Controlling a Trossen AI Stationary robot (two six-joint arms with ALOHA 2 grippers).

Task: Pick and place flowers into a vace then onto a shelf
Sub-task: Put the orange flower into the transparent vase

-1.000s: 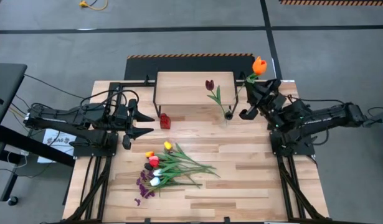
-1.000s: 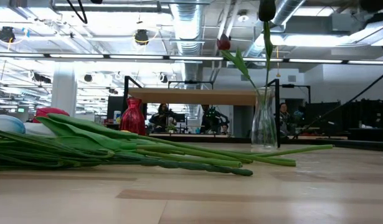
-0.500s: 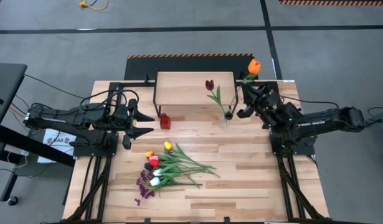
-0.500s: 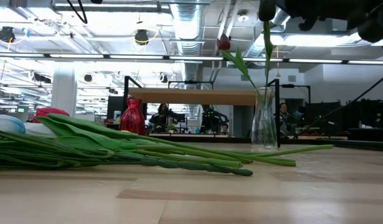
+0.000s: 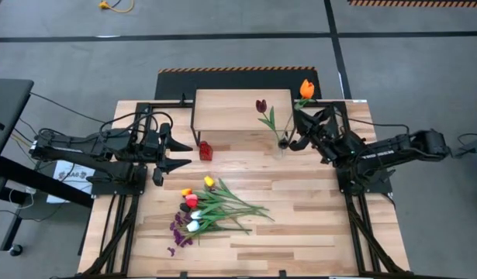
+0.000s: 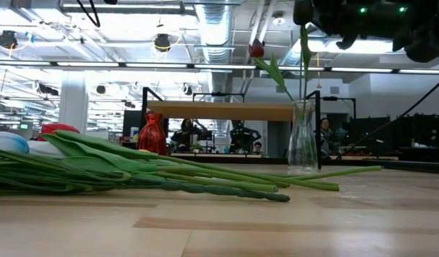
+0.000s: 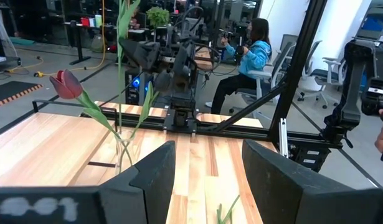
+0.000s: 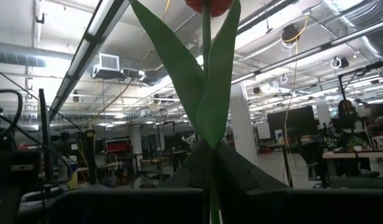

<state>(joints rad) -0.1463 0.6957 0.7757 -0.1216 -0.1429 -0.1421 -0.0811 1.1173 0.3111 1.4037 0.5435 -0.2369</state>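
Note:
A clear glass vase [image 5: 284,143] stands on the table in front of the shelf [image 5: 242,108], a light plank on black legs. A maroon tulip [image 5: 260,105] stands in the vase. My right gripper [image 5: 295,133] is shut on an orange tulip [image 5: 306,88] high above the vase [image 6: 303,139]. The remaining flowers [image 5: 211,208] lie in a bunch on the tabletop nearer the front, shown also in the low view [image 6: 133,168]. My left gripper [image 5: 180,153] waits open at the table's left, near a small red vase [image 5: 205,149]. My right gripper pinches the orange tulip's stem [image 8: 207,134] between its two fingers [image 8: 241,177], just under the leaves and below the bloom [image 8: 208,5]. It comes roughly level from the table's right, across the stem. The stem [image 6: 305,50] hangs nearly upright, its lower end reaching into the vase's neck.
The shelf's black legs [image 5: 193,128] stand close behind the two vases. Black frame rails run along the table's left and right sides. Beyond the table's right end a person [image 7: 247,62] sits in the room.
My right gripper has moved toward the table's left, closer to the vase, and has come down into the top of the low view. The orange tulip went with it, its bloom shifting left and standing more nearly over the vase.

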